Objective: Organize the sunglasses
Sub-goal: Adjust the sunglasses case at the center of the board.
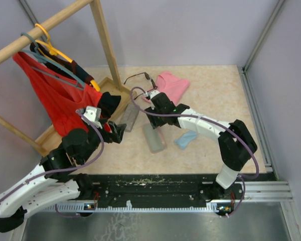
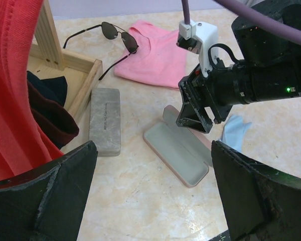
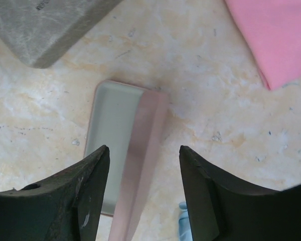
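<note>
Here the sunglasses point(image 2: 112, 31) lie unfolded at the far side of the desk point(image 2: 140, 211), one lens resting on the edge of a pink cloth point(image 2: 155, 55), near the wooden frame point(image 2: 86, 84). The right hand point(image 3: 143, 153) hangs with its jaws parted and empty over the open pink case point(image 3: 113, 140). A closed grey case point(image 2: 105, 120) lies just beside that one. The left hand point(image 2: 150, 150) is spread wide, grasping nothing.
</note>
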